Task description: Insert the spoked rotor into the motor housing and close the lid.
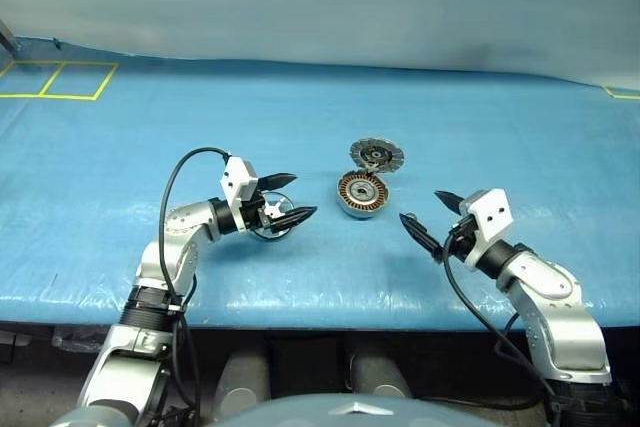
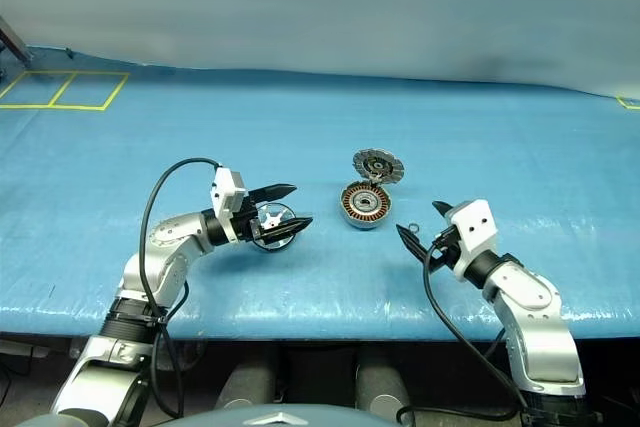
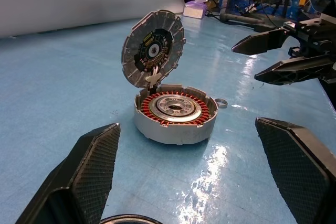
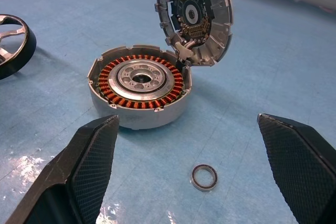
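The motor housing [image 1: 361, 193] lies on the blue mat, its copper windings [image 4: 113, 95] showing around a silvery centre. The ribbed lid [image 1: 377, 156] stands upright, hinged at the housing's far edge. The spoked rotor [image 2: 270, 219] lies on the mat left of the housing. My left gripper [image 1: 290, 199] hovers open over it, its fingers [image 3: 84, 177] pointing at the housing, nothing gripped. My right gripper [image 1: 428, 212] is open and empty to the right of the housing, aimed back at it.
A small loose metal ring [image 4: 204, 177] lies on the mat between the housing and my right gripper. The blue mat [image 1: 120, 157] spreads wide on all sides, with yellow tape squares [image 1: 55, 79] at the far left. The table's front edge runs just below both arms.
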Robot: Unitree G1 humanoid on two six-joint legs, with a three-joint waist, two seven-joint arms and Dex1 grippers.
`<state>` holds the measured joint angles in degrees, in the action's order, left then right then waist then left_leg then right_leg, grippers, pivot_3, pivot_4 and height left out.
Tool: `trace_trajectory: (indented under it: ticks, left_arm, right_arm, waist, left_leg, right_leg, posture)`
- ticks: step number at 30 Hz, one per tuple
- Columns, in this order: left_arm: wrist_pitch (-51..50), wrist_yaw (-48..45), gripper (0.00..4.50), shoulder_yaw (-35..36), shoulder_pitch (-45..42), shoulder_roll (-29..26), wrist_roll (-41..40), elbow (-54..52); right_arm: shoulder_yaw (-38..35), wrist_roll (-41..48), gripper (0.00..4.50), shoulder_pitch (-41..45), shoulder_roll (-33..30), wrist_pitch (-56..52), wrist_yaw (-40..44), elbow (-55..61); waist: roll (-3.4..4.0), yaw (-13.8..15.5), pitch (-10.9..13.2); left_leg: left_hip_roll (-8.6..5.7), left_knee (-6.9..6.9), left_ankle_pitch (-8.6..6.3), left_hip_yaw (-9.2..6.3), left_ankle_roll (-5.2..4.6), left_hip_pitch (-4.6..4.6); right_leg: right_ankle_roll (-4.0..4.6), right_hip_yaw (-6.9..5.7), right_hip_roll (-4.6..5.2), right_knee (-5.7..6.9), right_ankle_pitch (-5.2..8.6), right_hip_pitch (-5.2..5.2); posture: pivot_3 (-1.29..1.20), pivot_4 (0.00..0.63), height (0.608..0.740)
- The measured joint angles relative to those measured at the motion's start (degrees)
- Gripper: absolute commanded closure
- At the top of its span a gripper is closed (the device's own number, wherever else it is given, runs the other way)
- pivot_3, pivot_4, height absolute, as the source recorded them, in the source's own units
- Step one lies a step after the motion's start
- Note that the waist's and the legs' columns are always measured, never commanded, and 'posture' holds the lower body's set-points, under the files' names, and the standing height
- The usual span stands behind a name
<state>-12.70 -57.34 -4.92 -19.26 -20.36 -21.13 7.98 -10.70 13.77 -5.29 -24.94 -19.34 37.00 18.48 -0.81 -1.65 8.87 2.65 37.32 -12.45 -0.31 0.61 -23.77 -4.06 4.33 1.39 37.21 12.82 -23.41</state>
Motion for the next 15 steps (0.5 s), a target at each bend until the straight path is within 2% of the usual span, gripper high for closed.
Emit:
trace_trajectory:
  ticks: [15]
  left_arm:
    - [0.3, 1.0, 0.00, 0.0, 0.6, 0.2, 0.0, -0.2]
  right_arm:
    - [1.1, 0.1, 0.06, 0.0, -0.1, 2.5, -2.3, -0.4]
  waist:
    - [0.00, 0.1, 0.0]
  left_leg:
    - [0.00, -0.01, 0.00, 0.00, 0.00, 0.00]
  right_leg:
    - [0.00, 0.00, 0.00, -0.01, 0.00, 0.00]
  posture:
    - [0.00, 0.150, 0.740]
